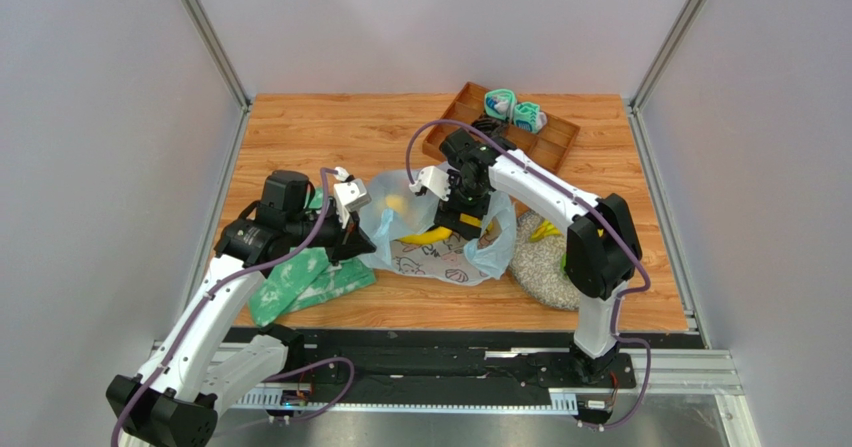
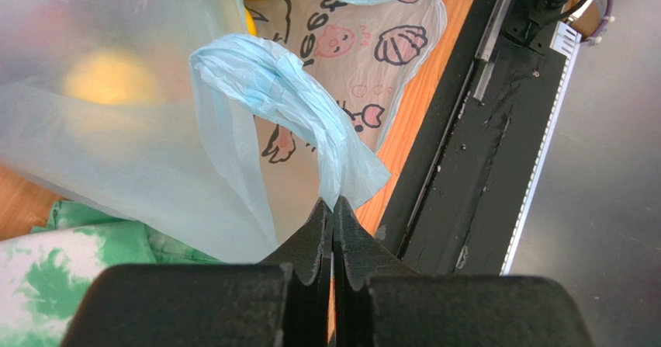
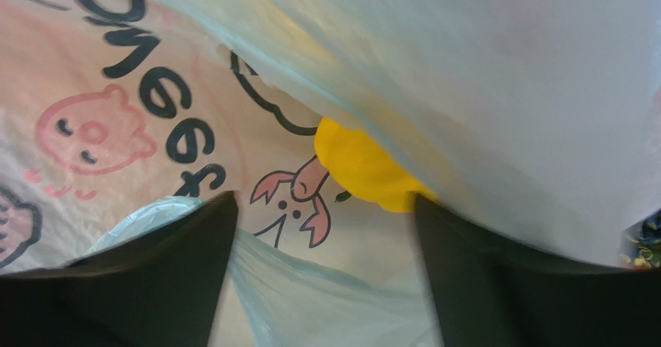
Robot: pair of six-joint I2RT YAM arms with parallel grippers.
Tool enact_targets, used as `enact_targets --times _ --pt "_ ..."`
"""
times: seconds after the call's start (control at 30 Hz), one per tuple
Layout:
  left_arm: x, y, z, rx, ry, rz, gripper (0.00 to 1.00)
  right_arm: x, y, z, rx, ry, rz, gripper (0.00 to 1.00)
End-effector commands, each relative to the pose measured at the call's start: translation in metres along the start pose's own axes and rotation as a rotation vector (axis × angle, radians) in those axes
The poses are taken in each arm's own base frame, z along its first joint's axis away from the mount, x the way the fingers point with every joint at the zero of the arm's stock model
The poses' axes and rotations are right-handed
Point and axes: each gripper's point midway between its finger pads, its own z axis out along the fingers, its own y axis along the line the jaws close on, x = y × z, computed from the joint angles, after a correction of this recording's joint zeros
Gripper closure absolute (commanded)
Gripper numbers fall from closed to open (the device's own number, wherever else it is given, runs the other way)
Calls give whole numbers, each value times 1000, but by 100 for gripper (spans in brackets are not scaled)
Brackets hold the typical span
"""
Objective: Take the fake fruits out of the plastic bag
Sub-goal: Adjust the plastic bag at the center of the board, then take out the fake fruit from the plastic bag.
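Centrally, on the wooden table (image 1: 330, 132) in the top view: the bag (image 1: 440, 257), pale blue, crumpled, cartoon prints facing up, mouth toward the lower part of the frame.

Lower left of it, touching its edge: a green-and-white cloth (image 1: 300, 285), lying flat.

Right of the bag, just beside it: a speckled plate (image 1: 540, 272), partly hidden behind the right arm.

Upper centre-right of the frame, close to the bag: a brown tray (image 1: 545, 145) with dividers.

Left gripper (image 2: 333, 207) at the bag's left edge, fingers pressed together on a twisted handle, pulling the film up off the table.

Right gripper (image 3: 326, 207) reaching down into the bag's mouth, fingers spread wide apart, film draped over the right one and printed plastic below.

Ahead of those fingers, between them in the right wrist view: a yellow fruit (image 3: 365, 168), inside the bag, half covered by film, touching neither finger.

Behind the bag's left wall, blurred through the film: a round fruit (image 2: 112, 79), yellow-orange.

At the plate's upper edge, outside the bag: a second fruit (image 1: 545, 231), also yellow, mostly hidden by the arm.
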Motion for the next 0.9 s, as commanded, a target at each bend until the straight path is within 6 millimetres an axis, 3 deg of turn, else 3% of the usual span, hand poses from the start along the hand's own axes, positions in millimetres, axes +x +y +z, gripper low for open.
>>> enact_targets --times 0.0,0.43,0.63,0.8,0.87 --pt "-7 1 2 7 -17 10 100 0 -23 6 89 53 92 4" --pt "-10 2 4 16 -14 2 100 8 -32 39 89 138 205 0" --pt "-12 3 3 14 -16 3 100 13 -42 42 134 185 246 0" --pt "-14 3 2 10 -16 9 100 13 -41 39 132 182 242 20" --pt "-15 4 1 7 -19 14 100 6 -37 29 125 147 237 29"
